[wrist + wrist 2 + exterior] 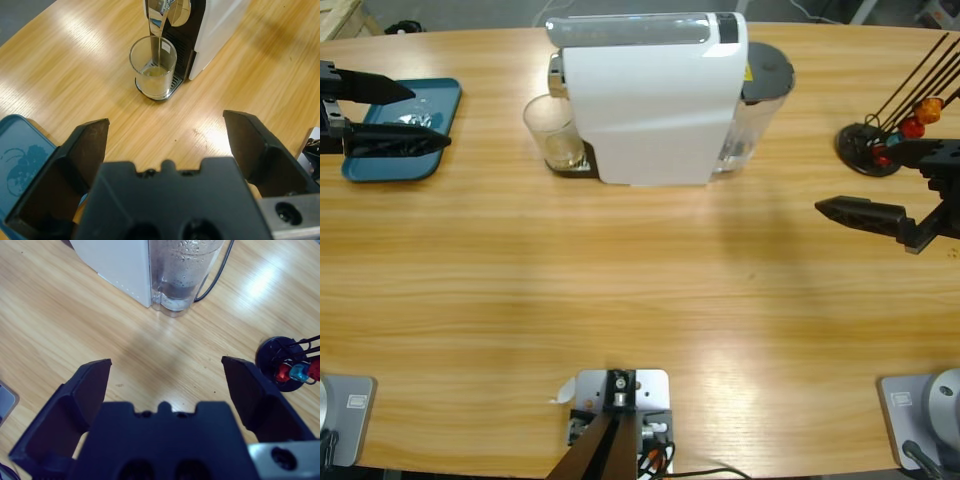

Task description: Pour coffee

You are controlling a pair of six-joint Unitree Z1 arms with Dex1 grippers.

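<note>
1. From above, the white coffee machine (650, 95) stands at the far middle of the wooden table (640, 290), with a clear glass (556, 135) on the drip tray at its left end.
2. Only the left wrist view shows the chrome spout (162, 10) above the glass (153, 67) and the coffee (152, 73), a shallow pale brown pool at the glass bottom.
3. The left gripper (415, 118) hangs at the table's left end, jaws spread wide with nothing between them, above a blue tray (440, 95). A flat, shiny wet patch lies on that tray; the wrist view catches only the tray's corner (20, 150).
4. The right gripper (880, 185) is at the right end, jaws likewise parted and empty, well apart from the machine.
5. The right wrist view alone shows the machine's clear water tank (182, 275) wet with droplets and a dark cable (215, 275) behind it.
6. A black capsule stand (870, 150) near the right gripper holds red, orange and blue capsules (299, 372).
</note>
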